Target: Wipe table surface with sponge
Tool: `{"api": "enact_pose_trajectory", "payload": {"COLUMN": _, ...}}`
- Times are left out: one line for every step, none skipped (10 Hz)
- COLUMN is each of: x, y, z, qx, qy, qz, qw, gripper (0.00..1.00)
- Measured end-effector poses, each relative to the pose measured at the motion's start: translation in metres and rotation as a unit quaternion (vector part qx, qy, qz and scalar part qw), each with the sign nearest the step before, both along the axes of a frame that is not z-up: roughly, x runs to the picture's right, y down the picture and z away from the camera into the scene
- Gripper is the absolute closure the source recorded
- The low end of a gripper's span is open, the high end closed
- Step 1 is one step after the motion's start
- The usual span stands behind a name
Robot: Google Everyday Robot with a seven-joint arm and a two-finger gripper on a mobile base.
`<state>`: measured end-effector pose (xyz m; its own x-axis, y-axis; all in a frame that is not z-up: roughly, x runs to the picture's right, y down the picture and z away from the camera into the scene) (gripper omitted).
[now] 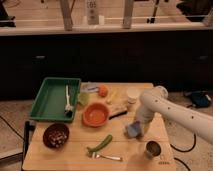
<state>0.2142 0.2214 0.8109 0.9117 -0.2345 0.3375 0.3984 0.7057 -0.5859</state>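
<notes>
The sponge [132,130], a small blue-grey pad, sits at the tip of my gripper [135,129] on the right half of the light tan wooden table surface [75,156]. My white arm [165,107] reaches in from the right and bends down to it. The gripper is shut on the sponge and holds it down at the tabletop, between the orange bowl [95,114] and the metal cup [151,149]. The fingers themselves are mostly hidden behind the sponge and wrist.
A green tray [47,100] holding a white utensil stands at the back left. A dark bowl of food [56,135], a green pod [103,143] and a fork [107,156] lie in front. A white cup [132,95] and an orange fruit [103,91] stand at the back.
</notes>
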Motion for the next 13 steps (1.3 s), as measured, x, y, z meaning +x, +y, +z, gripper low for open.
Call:
{"api": "enact_pose_trajectory", "payload": {"x": 0.022, "y": 0.002, "z": 0.002, "qx": -0.003, "qy": 0.017, "qz": 0.007, "qw": 0.9998, "gripper": 1.0}}
{"api": "enact_pose_trajectory", "payload": {"x": 0.037, "y": 0.003, "z": 0.004, "qx": -0.005, "qy": 0.029, "qz": 0.014, "qw": 0.9995, "gripper": 1.0}}
{"api": "enact_pose_trajectory", "payload": {"x": 0.055, "y": 0.001, "z": 0.009, "qx": -0.004, "qy": 0.045, "qz": 0.022, "qw": 0.9987, "gripper": 1.0}}
{"api": "enact_pose_trajectory", "payload": {"x": 0.064, "y": -0.003, "z": 0.012, "qx": -0.001, "qy": 0.054, "qz": 0.027, "qw": 0.9982, "gripper": 1.0}}
{"api": "enact_pose_trajectory", "payload": {"x": 0.07, "y": -0.01, "z": 0.017, "qx": 0.004, "qy": 0.061, "qz": 0.031, "qw": 0.9977, "gripper": 1.0}}
{"api": "enact_pose_trajectory", "payload": {"x": 0.074, "y": -0.016, "z": 0.02, "qx": 0.008, "qy": 0.066, "qz": 0.034, "qw": 0.9972, "gripper": 1.0}}
{"api": "enact_pose_trajectory", "payload": {"x": 0.07, "y": -0.022, "z": 0.024, "qx": 0.014, "qy": 0.067, "qz": 0.036, "qw": 0.997, "gripper": 1.0}}
{"api": "enact_pose_trajectory", "payload": {"x": 0.06, "y": -0.031, "z": 0.028, "qx": 0.021, "qy": 0.064, "qz": 0.035, "qw": 0.9971, "gripper": 1.0}}
{"api": "enact_pose_trajectory", "payload": {"x": 0.047, "y": -0.037, "z": 0.029, "qx": 0.026, "qy": 0.06, "qz": 0.032, "qw": 0.9974, "gripper": 1.0}}
{"api": "enact_pose_trajectory", "payload": {"x": 0.03, "y": -0.041, "z": 0.031, "qx": 0.03, "qy": 0.052, "qz": 0.027, "qw": 0.9979, "gripper": 1.0}}
{"api": "enact_pose_trajectory", "payload": {"x": 0.009, "y": -0.045, "z": 0.034, "qx": 0.032, "qy": 0.04, "qz": 0.018, "qw": 0.9985, "gripper": 1.0}}
{"api": "enact_pose_trajectory", "payload": {"x": -0.003, "y": -0.047, "z": 0.035, "qx": 0.034, "qy": 0.032, "qz": 0.01, "qw": 0.9989, "gripper": 1.0}}
{"api": "enact_pose_trajectory", "payload": {"x": -0.018, "y": -0.045, "z": 0.034, "qx": 0.032, "qy": 0.017, "qz": -0.001, "qw": 0.9993, "gripper": 1.0}}
